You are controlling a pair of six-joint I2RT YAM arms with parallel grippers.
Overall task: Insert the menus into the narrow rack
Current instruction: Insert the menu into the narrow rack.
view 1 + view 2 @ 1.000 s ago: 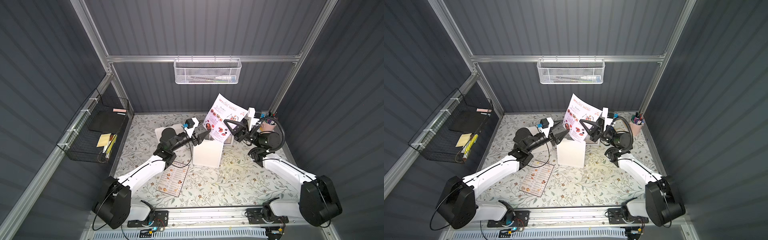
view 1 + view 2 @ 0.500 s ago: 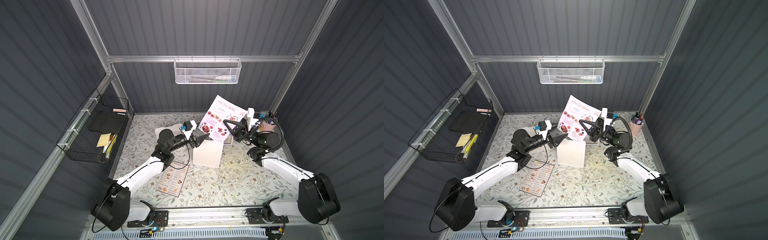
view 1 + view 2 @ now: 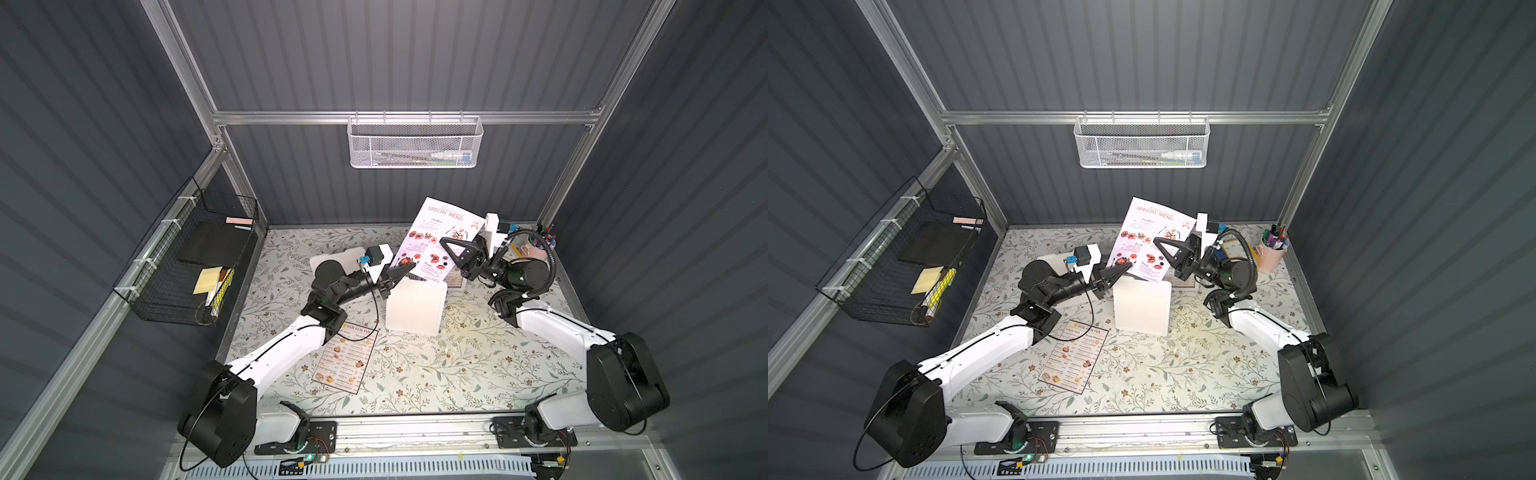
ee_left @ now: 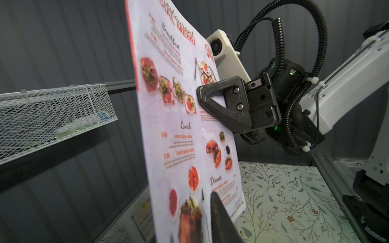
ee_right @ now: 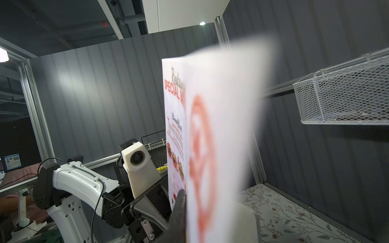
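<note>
A pale lavender menu (image 3: 436, 237) with a red title stands upright in the air above a white upright holder (image 3: 415, 305). My right gripper (image 3: 444, 242) is shut on its right edge, as the left wrist view shows (image 4: 202, 93). The left gripper (image 3: 409, 269) is closing around the sheet's lower left corner; one finger (image 4: 219, 214) lies on the printed face and the other is hidden behind. A "DIM SUM INN" menu (image 3: 347, 357) lies flat under my left forearm. Another bordered menu (image 3: 455, 282) peeks out behind the holder. The narrow white mesh rack (image 3: 415, 143) hangs on the back rail, well above.
A black wire basket (image 3: 187, 266) with a dark pad and yellow notes hangs on the left wall. A pink cup of pens (image 3: 536, 249) stands at the back right corner. A flat white holder (image 3: 328, 259) lies beneath my left wrist.
My left gripper has moved in to the menu's lower corner and is closing on it. The right gripper has kept its hold, and the sheet has shifted slightly left.
</note>
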